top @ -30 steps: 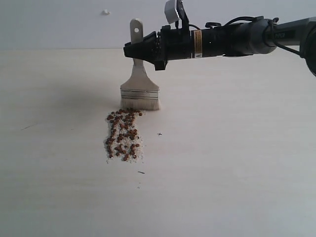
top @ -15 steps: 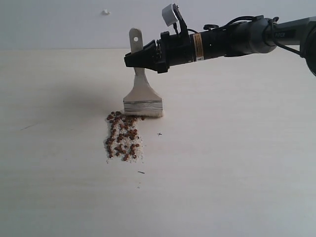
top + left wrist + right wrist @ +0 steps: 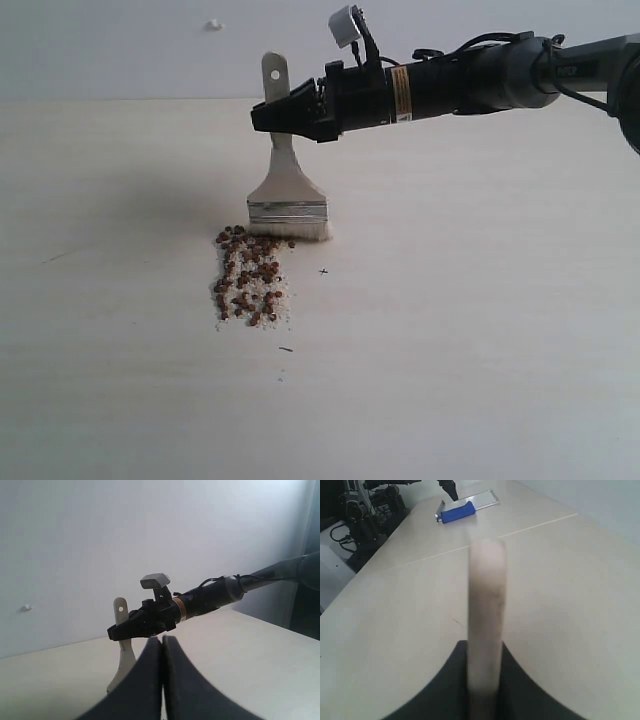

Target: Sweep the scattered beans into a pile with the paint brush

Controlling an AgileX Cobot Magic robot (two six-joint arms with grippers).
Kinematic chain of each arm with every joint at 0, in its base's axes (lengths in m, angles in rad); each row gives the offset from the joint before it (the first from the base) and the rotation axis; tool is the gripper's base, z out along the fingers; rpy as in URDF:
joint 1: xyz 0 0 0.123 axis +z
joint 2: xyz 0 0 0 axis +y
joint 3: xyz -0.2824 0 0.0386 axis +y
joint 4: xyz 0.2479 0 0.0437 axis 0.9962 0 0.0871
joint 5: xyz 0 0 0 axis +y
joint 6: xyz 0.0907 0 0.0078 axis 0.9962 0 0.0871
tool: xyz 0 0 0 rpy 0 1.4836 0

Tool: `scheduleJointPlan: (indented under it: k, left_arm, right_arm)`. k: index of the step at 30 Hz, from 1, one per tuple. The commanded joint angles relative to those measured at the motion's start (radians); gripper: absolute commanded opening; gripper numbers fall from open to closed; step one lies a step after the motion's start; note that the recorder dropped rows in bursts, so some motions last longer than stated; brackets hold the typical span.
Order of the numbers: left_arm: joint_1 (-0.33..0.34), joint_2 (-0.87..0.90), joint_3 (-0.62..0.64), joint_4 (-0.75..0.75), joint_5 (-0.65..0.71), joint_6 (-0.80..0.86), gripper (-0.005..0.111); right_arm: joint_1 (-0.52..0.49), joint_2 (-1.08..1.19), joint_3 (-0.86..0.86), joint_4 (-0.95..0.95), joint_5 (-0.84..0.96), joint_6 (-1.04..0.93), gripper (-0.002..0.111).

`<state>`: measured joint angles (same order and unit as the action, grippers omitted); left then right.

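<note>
Though blurred close-up, paint brush [image 3: 287, 185] clamped in right hand [image 3: 264, 117], bristles at beans [image 3: 250, 278]; left hand [image 3: 161, 642] together.

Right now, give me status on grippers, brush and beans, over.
Right gripper shut on paint brush handle, bristles down at the beans' edge. Left gripper shut, empty, clear of the work. Only tiny dark specks nearby.

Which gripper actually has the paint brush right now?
The right gripper: its jaws clamp the paint brush handle, bristles down at the beans. The left gripper is shut, nothing between its jaws.
</note>
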<state>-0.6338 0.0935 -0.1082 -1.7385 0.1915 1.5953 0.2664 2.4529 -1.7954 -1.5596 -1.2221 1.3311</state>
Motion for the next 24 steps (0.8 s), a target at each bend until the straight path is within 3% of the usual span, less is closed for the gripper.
scheduleJointPlan:
  k: [1,16,24]
  left_arm:
    - [-0.003,-0.007,0.004,-0.006,-0.002,-0.003,0.000]
    - [-0.003,-0.007,0.004,-0.006,-0.002,-0.003,0.000]
    - [-0.003,-0.007,0.004,-0.006,-0.002,-0.003,0.000]
  right_arm:
    - [0.002,-0.027,-0.003,0.013,0.004,-0.017,0.000]
    - [0.002,-0.095,-0.003,0.049,0.121,-0.013,0.000]
    - [0.002,-0.089,-0.010,0.110,0.101,-0.129,0.000]
